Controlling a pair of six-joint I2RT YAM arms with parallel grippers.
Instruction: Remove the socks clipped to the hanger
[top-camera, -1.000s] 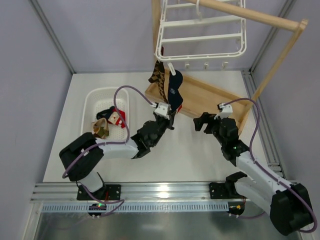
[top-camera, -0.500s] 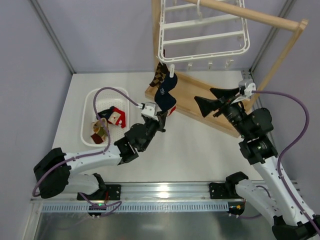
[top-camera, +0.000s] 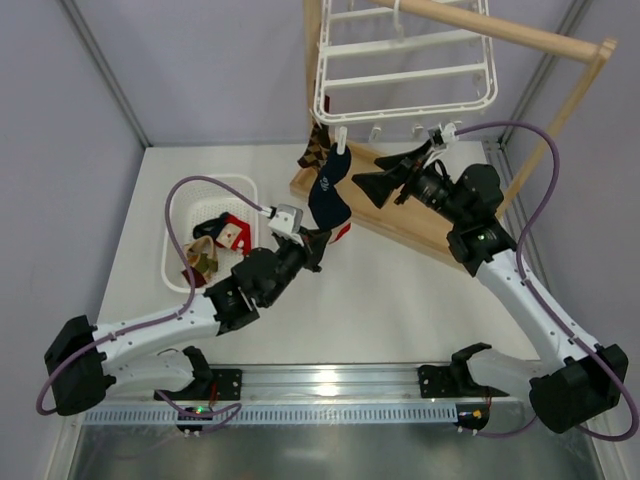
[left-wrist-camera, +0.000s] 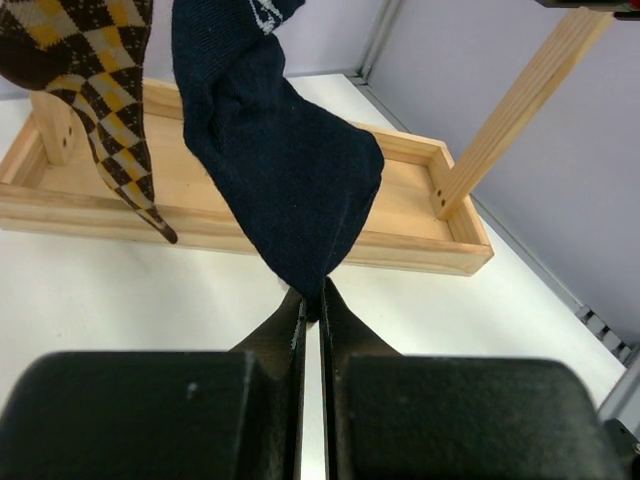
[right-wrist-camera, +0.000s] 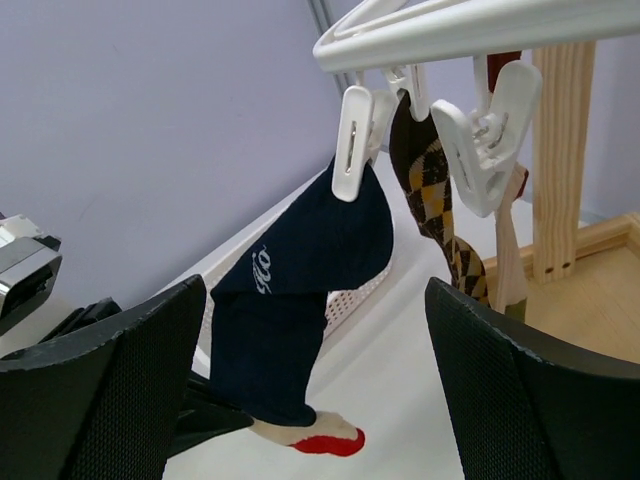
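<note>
— What is nearest the arm bases?
— The left tool (left-wrist-camera: 311, 300), high over the desk (top-camera: 400, 310). Its jaws are clenched on the bottom tip of the navy sock (left-wrist-camera: 280, 170).
— And to its left?
— A white basket (top-camera: 171, 235) sits on the desk with loose socks (top-camera: 222, 232) in it, red and cream among them.
— Where does the navy sock lead?
— Up from the left tool to a white clip (right-wrist-camera: 352, 145) that pinches its top edge. It hangs in front of the wooden tray (left-wrist-camera: 400, 200).
— Anything beside it?
— The argyle sock (right-wrist-camera: 435, 190), brown and yellow, hangs just beside it from the same rim.
— The right arm?
— Raised. The right tool (top-camera: 383, 176) is spread wide, grasps nothing, and sits close beside the navy sock, just below the frame.
— And farthest back?
— The hanger (top-camera: 400, 75), a white barred frame, hangs from the wooden rail (top-camera: 520, 35). A few more small clips dangle along its near rim.
</note>
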